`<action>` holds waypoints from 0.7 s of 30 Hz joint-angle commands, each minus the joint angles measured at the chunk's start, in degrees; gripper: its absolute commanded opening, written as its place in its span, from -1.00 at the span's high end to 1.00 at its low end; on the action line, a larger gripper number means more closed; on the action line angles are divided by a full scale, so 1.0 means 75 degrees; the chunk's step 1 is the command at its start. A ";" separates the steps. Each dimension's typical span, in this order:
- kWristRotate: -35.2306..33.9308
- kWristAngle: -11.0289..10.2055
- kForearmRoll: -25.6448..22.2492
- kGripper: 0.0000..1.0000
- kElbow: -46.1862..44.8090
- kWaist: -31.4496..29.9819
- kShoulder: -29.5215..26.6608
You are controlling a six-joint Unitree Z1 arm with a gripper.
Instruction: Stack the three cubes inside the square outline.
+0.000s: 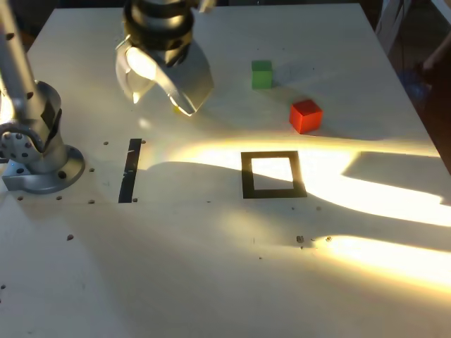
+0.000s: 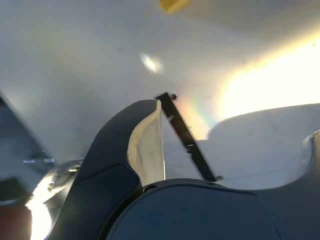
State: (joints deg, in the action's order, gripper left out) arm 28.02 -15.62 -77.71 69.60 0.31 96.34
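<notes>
A: Gripper (image 1: 163,90)?
B: Hanging above the table (image 1: 211,282), jaws spread wide, gripping nothing. Yellow cube (image 1: 176,109) just beneath it, mostly hidden in the exterior view (only a sliver showing), seen at the frame edge in the wrist view (image 2: 173,4).
A: Other cubes?
B: Green cube (image 1: 261,74) and red cube (image 1: 306,115) toward the exterior view's right, near each other but apart, both outside the outline (image 1: 246,176).
A: Outline itself?
B: Bare inside, partly sunlit. Tape strip (image 1: 130,170) well to its left in the exterior view, beside the arm base (image 1: 35,165).
</notes>
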 commanded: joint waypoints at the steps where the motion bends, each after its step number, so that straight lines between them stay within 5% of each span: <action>1: 0.0140 0.0046 -0.0269 -0.95 0.2527 0.0124 0.0356; 9: -0.1275 0.1334 -0.0556 -0.90 0.4626 0.0728 0.1430; 21: -0.3501 0.1490 -0.1468 -0.91 0.7085 0.1137 0.3220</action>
State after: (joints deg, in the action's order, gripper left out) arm 1.91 -4.54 -88.41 108.52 8.53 119.86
